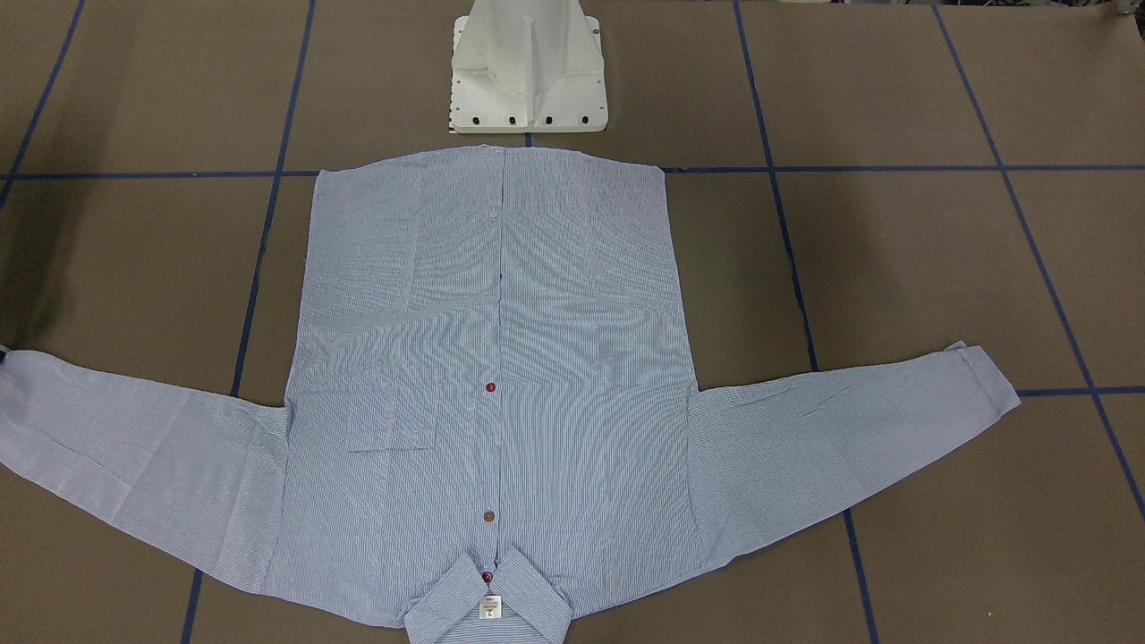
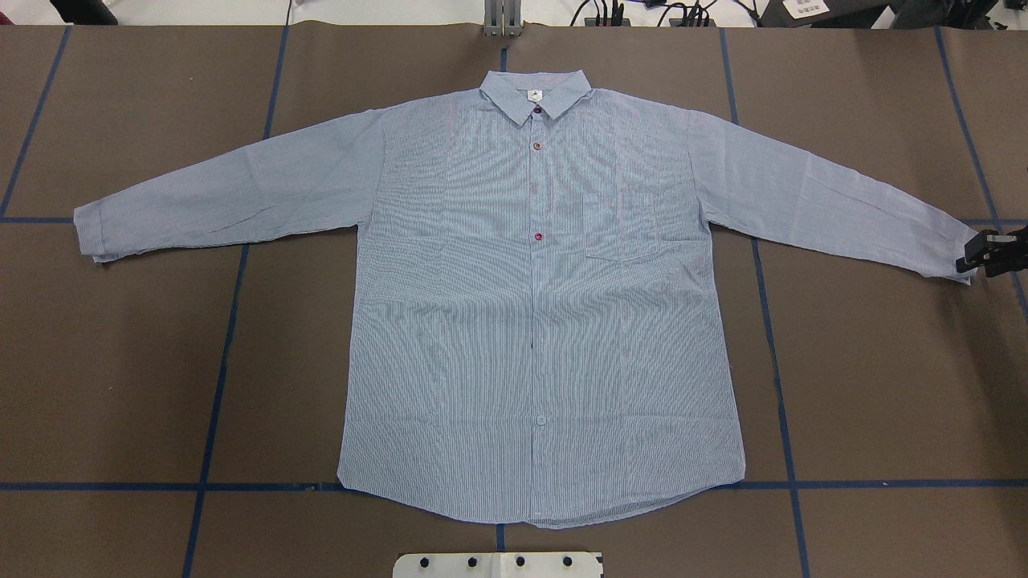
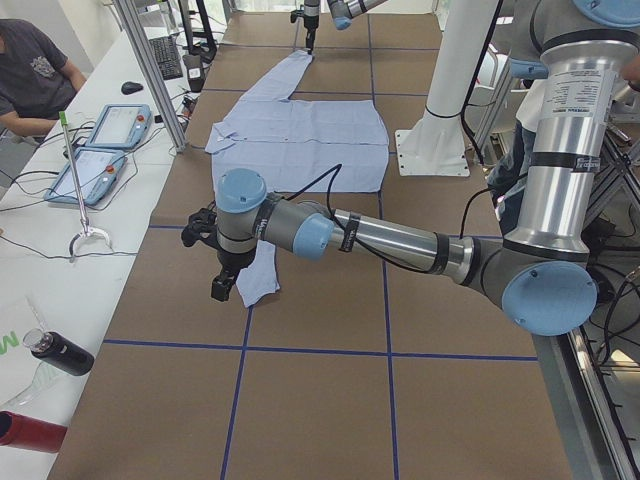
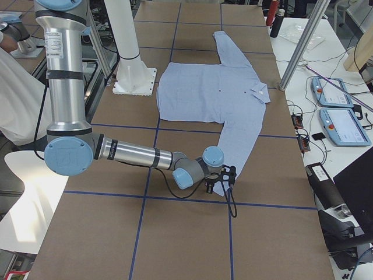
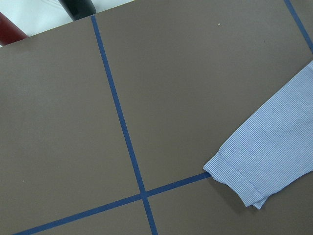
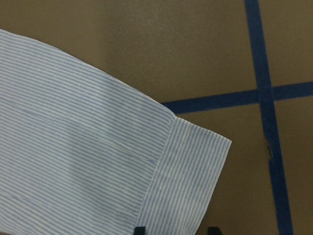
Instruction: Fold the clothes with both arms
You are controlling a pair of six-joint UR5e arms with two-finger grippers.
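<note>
The light blue striped shirt (image 2: 538, 305) lies flat and face up on the brown table, buttoned, with both sleeves spread out. Its collar (image 1: 487, 608) points away from the robot. My right gripper (image 2: 976, 255) sits at the right sleeve's cuff (image 6: 190, 181). In the right wrist view its two black fingertips (image 6: 139, 230) stand apart with the cuff edge between them, open. My left gripper (image 3: 220, 290) hovers by the left sleeve's cuff (image 5: 242, 181). It shows only in the exterior left view, so I cannot tell whether it is open or shut.
The white pedestal base (image 1: 528, 72) stands just behind the shirt's hem. Blue tape lines (image 2: 217, 377) grid the table. Beyond the far edge is a white bench with tablets (image 3: 100, 150) and bottles (image 3: 60, 355), where a seated person (image 3: 35, 70) is.
</note>
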